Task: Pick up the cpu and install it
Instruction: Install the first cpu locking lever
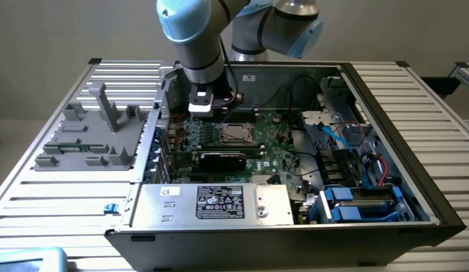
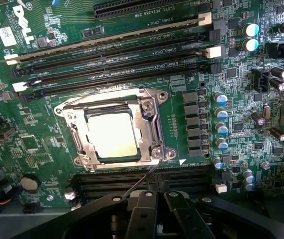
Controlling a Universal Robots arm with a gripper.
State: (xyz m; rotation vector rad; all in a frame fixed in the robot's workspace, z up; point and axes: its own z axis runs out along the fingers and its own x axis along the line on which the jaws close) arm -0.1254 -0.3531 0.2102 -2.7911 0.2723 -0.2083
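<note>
one arm [image 1: 200,39] reaches down into an open computer case [image 1: 279,76] that lies on a slatted metal table [image 1: 438,136]. its gripper [image 2: 155,196] hangs over the green motherboard [image 2: 191,89], a little toward the exterior view's left of the socket. the two black fingers [image 2: 142,214] are pressed together with nothing between them. the cpu [image 2: 111,134] lies flat in the socket, its pale shiny top facing up, inside the silver metal frame [image 2: 151,117] that runs around its edges. cpu and gripper are apart. a thin wire lever [image 2: 139,183] slants from one corner of the frame toward the fingers. long black memory slots [image 2: 117,57] run along the far side of the socket, and more lie between it and the fingers. in the exterior view a black card [image 1: 223,160] sits on the board just in front of the socket. a silver labelled box [image 1: 219,201] lies along the near edge of the case, and a grey plastic tray [image 1: 91,136] rests on the table to the exterior view's left.
</note>
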